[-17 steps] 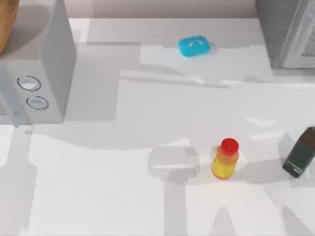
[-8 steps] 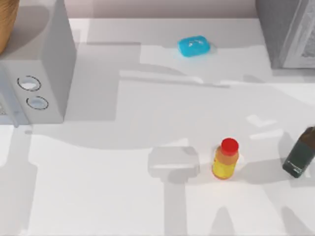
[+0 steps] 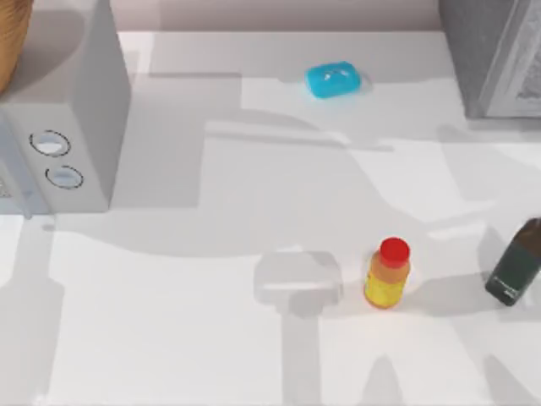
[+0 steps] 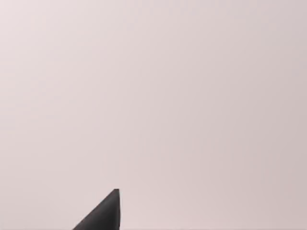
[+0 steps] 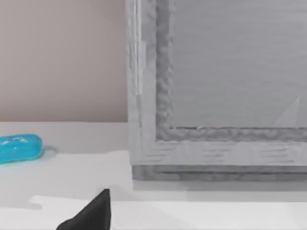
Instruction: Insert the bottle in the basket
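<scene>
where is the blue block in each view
top view: blue block lies at the table's far edge, middle, left of the grey cabinet.
right wrist view: it lies on the table by the back wall, apart from the cabinet.
left wrist view: faces a plain pale wall.
shared landmark: the grey cabinet.

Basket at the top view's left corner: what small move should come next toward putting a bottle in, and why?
Probably tilt the right claw down toward the table: it faces the grey box and blue soap, away from the basket.
</scene>
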